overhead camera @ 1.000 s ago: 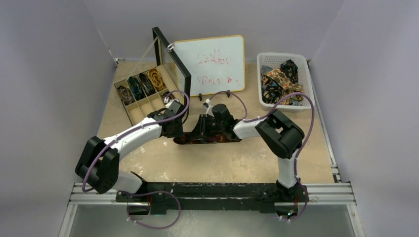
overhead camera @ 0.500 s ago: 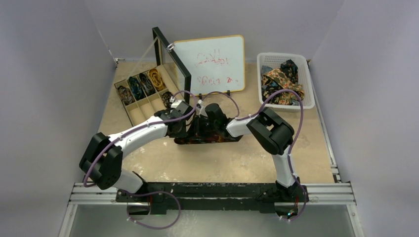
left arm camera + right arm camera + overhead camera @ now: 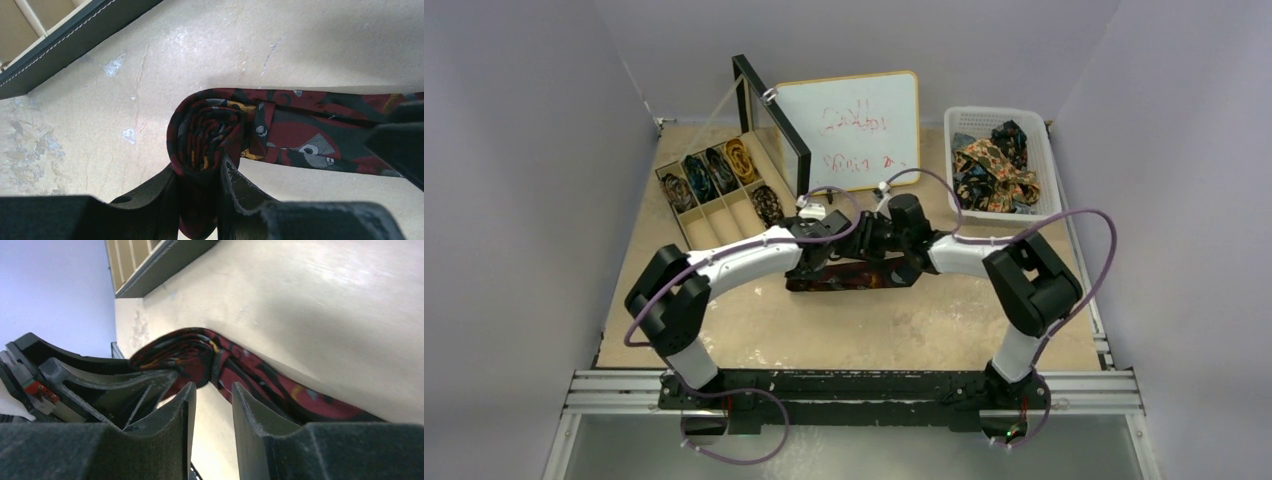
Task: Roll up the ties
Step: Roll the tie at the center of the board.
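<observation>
1. Sandy table (image 3: 874,330) fills the middle of the room, and both arms lean in and meet over it.
2. The left gripper (image 3: 198,167) is squeezing the rolled-up end of the red tie (image 3: 210,125). The little roll sits right between its two fingers.
3. From the roll, the flat part of the red tie runs off to the side, toward the right gripper (image 3: 214,390). Those fingers stand a little way apart, with the tie below and clear of their tips. They are not pinching it or touching it.
4. I think this tie is only partly done. One end is wound up, but a long piece lies flat on the table and needs winding too.
5. Past the left fingers is a box (image 3: 707,226) with slots. A few rolled ties (image 3: 721,166) sit in some of the slots, so those look done. Other slots have nothing in them.
6. At the back right of the table is a white basket (image 3: 994,112) with a heap of loose ties (image 3: 994,165). None of those look rolled, so I think lots of work is left.
</observation>
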Available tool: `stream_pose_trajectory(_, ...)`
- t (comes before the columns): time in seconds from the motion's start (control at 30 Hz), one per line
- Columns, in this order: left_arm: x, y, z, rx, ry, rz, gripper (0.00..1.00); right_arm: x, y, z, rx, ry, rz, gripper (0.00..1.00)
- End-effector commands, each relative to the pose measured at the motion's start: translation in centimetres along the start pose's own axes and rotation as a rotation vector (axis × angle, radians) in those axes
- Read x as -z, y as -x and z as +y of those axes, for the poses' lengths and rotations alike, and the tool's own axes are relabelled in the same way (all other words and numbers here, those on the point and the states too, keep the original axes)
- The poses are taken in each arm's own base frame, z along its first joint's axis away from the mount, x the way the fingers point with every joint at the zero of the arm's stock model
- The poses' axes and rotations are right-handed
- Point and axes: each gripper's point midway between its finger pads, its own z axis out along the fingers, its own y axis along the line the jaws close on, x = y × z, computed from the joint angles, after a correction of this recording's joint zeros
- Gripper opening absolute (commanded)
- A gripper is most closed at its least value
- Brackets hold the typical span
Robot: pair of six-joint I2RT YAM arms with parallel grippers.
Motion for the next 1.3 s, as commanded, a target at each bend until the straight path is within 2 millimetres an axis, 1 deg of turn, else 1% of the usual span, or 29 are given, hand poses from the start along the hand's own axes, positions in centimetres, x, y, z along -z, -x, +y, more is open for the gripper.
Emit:
stream_pose_trajectory(0.0,0.4,0.8,-1.3,0.000,0.052,-0.026,0.23,2.5,-0.4,-3.6,-0.038,-0.112,-0.049,0.36)
stream_pose_trajectory(0.07,0.6,1.0,-2.4,-0.023,0.056,-0.032,0.26,3.6,-0.9,-4.7,-0.055,-0.124,-0.057,0.36)
stream_pose_trajectory(0.1,0.7,0.9,-2.9,-0.035,0.058,-0.030,0.27,4.0,-0.8,-4.9,-0.056,-0.127,-0.066,0.37)
stream_pose_trajectory(0.2,0.8,1.0,-4.4,-0.062,0.064,-0.028,0.32,5.0,-1.5,-5.9,-0.060,-0.142,-0.070,0.38)
stream_pose_trajectory(0.37,0.9,1.2,-7.3,-0.095,0.015,-0.016,0.50,6.2,-2.4,-6.3,-0.060,-0.141,-0.070,0.41)
stream_pose_trajectory(0.43,0.8,1.2,-8.7,-0.104,-0.027,-0.001,0.54,6.8,-2.5,-6.2,-0.058,-0.144,-0.080,0.42)
stream_pose_trajectory(0.5,0.6,1.2,-10.0,-0.111,-0.076,0.009,0.58,7.4,-2.2,-6.1,-0.052,-0.152,-0.100,0.44)
stream_pose_trajectory(0.6,0.6,1.0,-11.5,-0.119,-0.144,0.027,0.61,8.2,-1.6,-6.2,-0.038,-0.179,-0.129,0.48)
stream_pose_trajectory(0.67,0.8,0.9,-12.4,-0.120,-0.193,0.041,0.64,8.8,-1.0,-6.3,-0.026,-0.204,-0.156,0.52)
stream_pose_trajectory(0.77,1.2,1.1,-13.6,-0.104,-0.277,0.062,0.66,9.8,0.1,-6.6,-0.003,-0.247,-0.196,0.58)
stream_pose_trajectory(0.83,1.9,1.5,-13.8,-0.075,-0.328,0.067,0.66,10.4,0.9,-6.3,0.022,-0.246,-0.220,0.63)
stream_pose_trajectory(0.9,2.8,2.5,-13.8,-0.031,-0.390,0.061,0.67,10.8,1.5,-6.0,0.051,-0.245,-0.239,0.69)
stream_pose_trajectory(1.0,4.5,4.2,-13.1,0.032,-0.483,0.027,0.68,11.1,2.4,-4.9,0.118,-0.216,-0.255,0.78)
stream_pose_trajectory(1.03,5.1,4.5,-12.7,0.044,-0.505,0.021,0.69,11.1,2.6,-4.3,0.169,-0.193,-0.244,0.79)
stream_pose_trajectory(1.1,6.5,5.2,-11.9,0.076,-0.556,-0.007,0.69,11.1,3.9,-3.0,0.294,-0.148,-0.277,0.82)
stream_pose_trajectory(1.13,6.9,5.5,-11.3,0.094,-0.573,-0.017,0.70,10.9,4.1,-2.3,0.355,-0.113,-0.280,0.84)
stream_pose_trajectory(1.23,7.8,5.4,-9.1,0.157,-0.616,-0.024,0.71,10.8,4.2,0.0,0.540,-0.006,-0.286,0.86)
stream_pose_trajectory(1.27,7.9,5.3,-8.2,0.174,-0.627,-0.029,0.71,10.6,4.0,0.9,0.620,0.029,-0.286,0.89)
